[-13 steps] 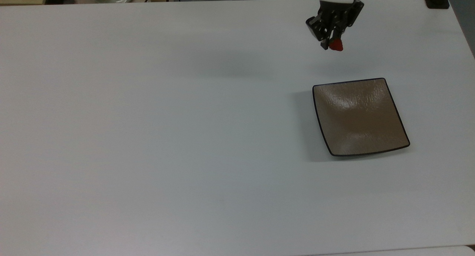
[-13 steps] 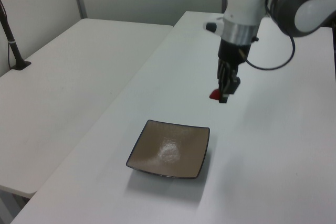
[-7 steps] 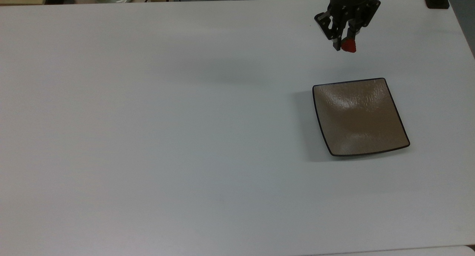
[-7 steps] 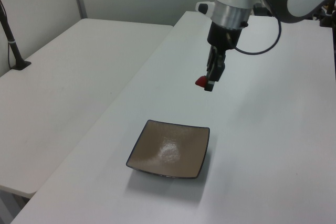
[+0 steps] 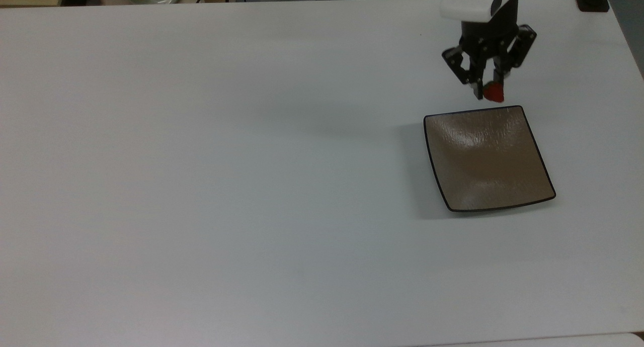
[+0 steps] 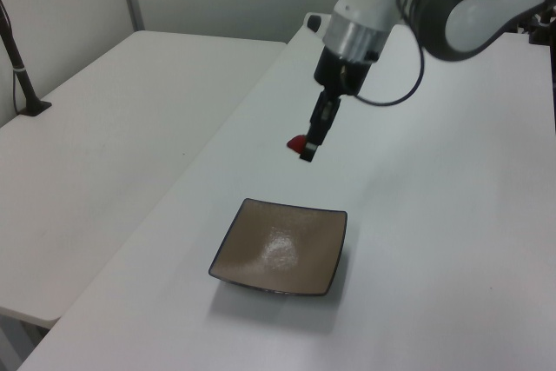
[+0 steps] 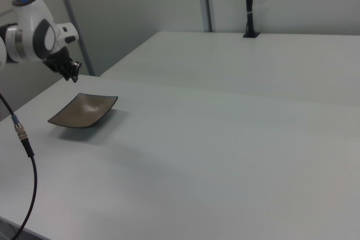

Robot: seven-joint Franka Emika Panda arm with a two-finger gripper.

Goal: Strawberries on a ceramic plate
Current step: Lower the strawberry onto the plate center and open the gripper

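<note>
I am holding the small red strawberry pinched between my two black fingers, so my two-finger gripper is clenched on the fruit and nothing else. I carry it in the air and not along the white table because a soft fruit would roll or bruise if dragged, and because the dish has upturned edges I have to clear from above.

In the top view the strawberry hangs just beyond the far edge of the square tan-brown ceramic plate, towards that edge's right end; it is close to the black rim but not yet over the bowl of the dish. In the left view the fruit sits at my fingertips well above the plate, with open air between them. I judge the task roughly half done: the pick is made, the placing is not. The next move should bring me nearer, over the middle of the plate, then down before I let go.

The strawberry is tiny beside the plate, bright red and cone-shaped, with its tip pointing away from my fingers. The plate is glossy, its surface rippled with texture and catching a pale sheen. It lies empty, flat on the table.
</note>
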